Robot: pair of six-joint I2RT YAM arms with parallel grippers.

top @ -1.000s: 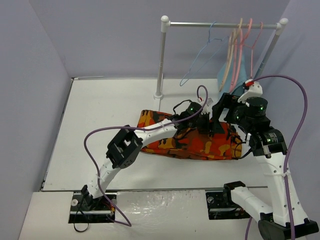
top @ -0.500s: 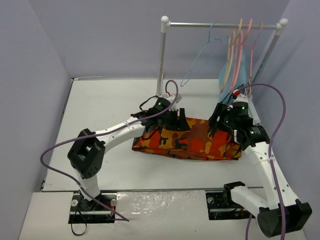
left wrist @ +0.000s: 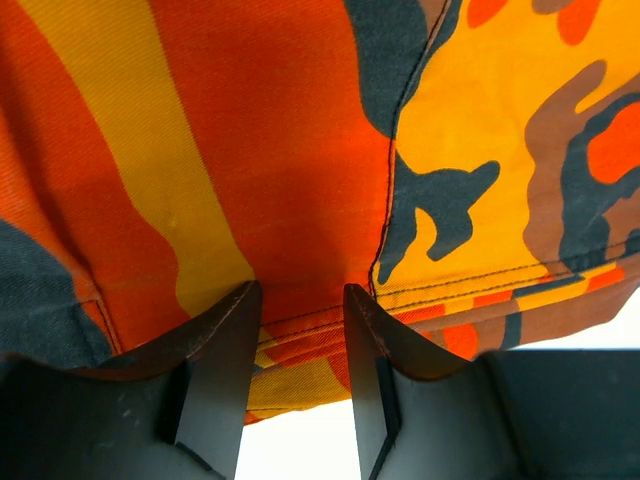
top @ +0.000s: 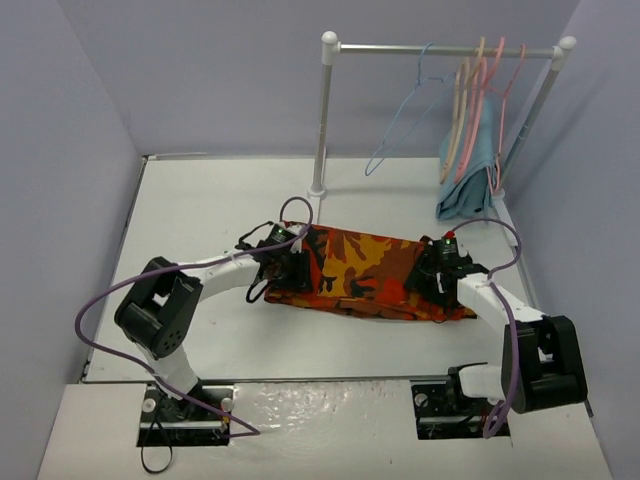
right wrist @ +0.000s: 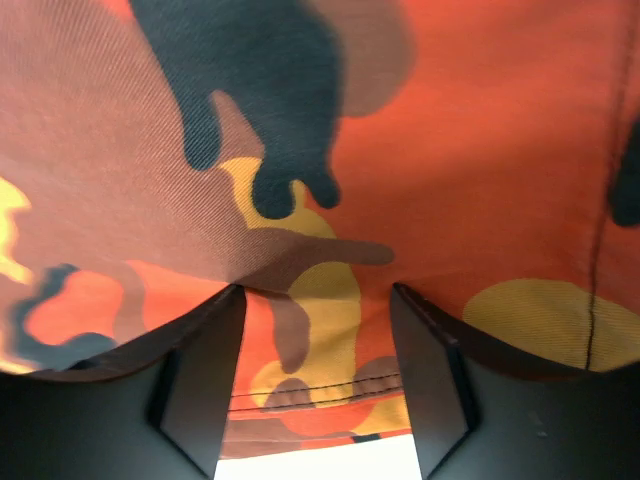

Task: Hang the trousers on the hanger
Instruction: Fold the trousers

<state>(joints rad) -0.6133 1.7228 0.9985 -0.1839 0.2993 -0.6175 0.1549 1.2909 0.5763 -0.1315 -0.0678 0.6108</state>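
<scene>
The trousers, in orange, red, yellow and black camouflage, lie folded in a long strip across the table's middle. My left gripper is pressed down on their left end. Its fingers straddle the hemmed near edge, still apart, in the left wrist view. My right gripper sits low on the right end, and its fingers stand wider with a stitched edge of cloth between them. The light-blue wire hanger hangs on the rail at the back, clear of both arms.
A white clothes rack stands behind the trousers. On its rail hang a tan wooden hanger, a pink hanger and a teal cloth. Purple walls close in left, right and back.
Both arms have swung apart and come down onto the trousers' two ends. Each pair of jaws has narrowed around the cloth. The trousers have shifted slightly and lie flatter.
</scene>
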